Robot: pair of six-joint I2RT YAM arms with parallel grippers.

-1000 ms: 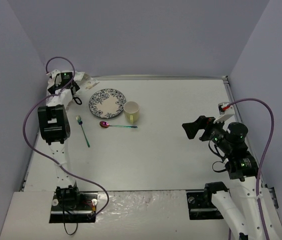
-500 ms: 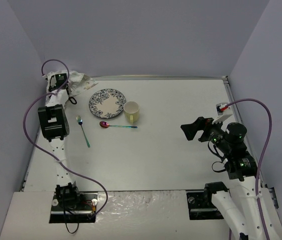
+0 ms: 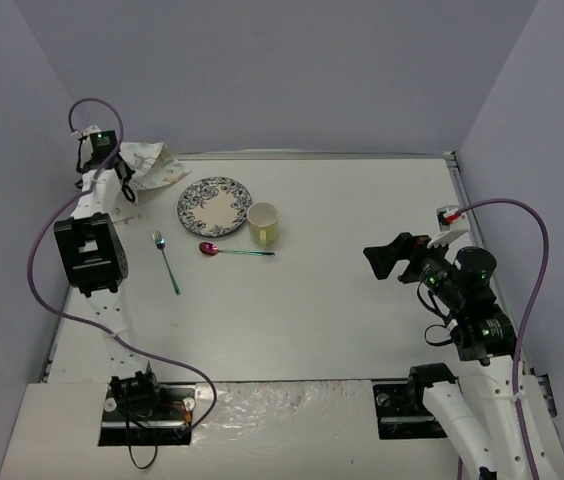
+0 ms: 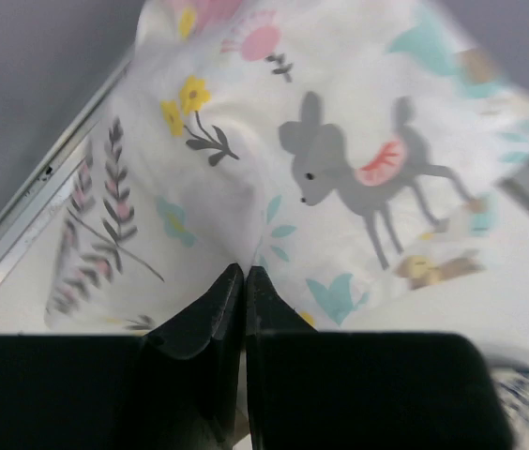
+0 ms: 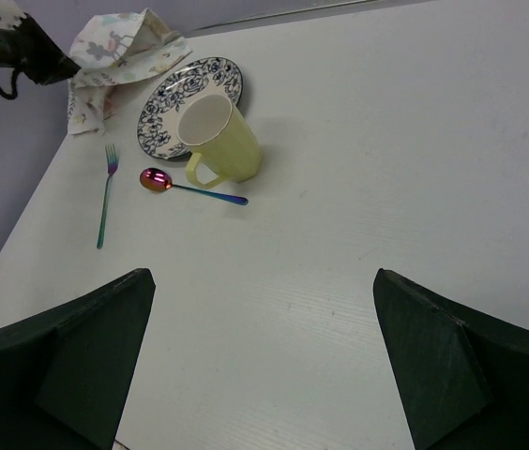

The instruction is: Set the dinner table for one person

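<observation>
The pastel animal-print cloth [image 3: 154, 165] lies bunched in the far left corner of the dinner table [image 3: 342, 300]. My left gripper [image 4: 245, 272] is shut on a fold of the cloth [image 4: 340, 178], whose creases run into the fingertips. Seen from above, the left gripper [image 3: 128, 188] sits at the cloth's left edge. A blue-patterned plate [image 3: 214, 205] lies beside the cloth, and a pale yellow mug [image 3: 264, 224] stands at the plate's right. A purple spoon [image 3: 232, 251] and a teal fork [image 3: 166, 262] lie in front. My right gripper [image 5: 263, 274] hangs open above bare tabletop [image 5: 386, 187], empty.
The table's thin metal rim [image 4: 30, 220] runs close along the cloth's left side, with grey walls just behind and to the left. In the right wrist view the mug [image 5: 218, 141] overlaps the plate [image 5: 158, 117], with the spoon [image 5: 189, 187] and fork [image 5: 105, 202] nearer.
My left gripper went from open to shut on the cloth, and the left arm swung back and left toward the corner. The cloth has shifted with it. The right arm barely moved.
</observation>
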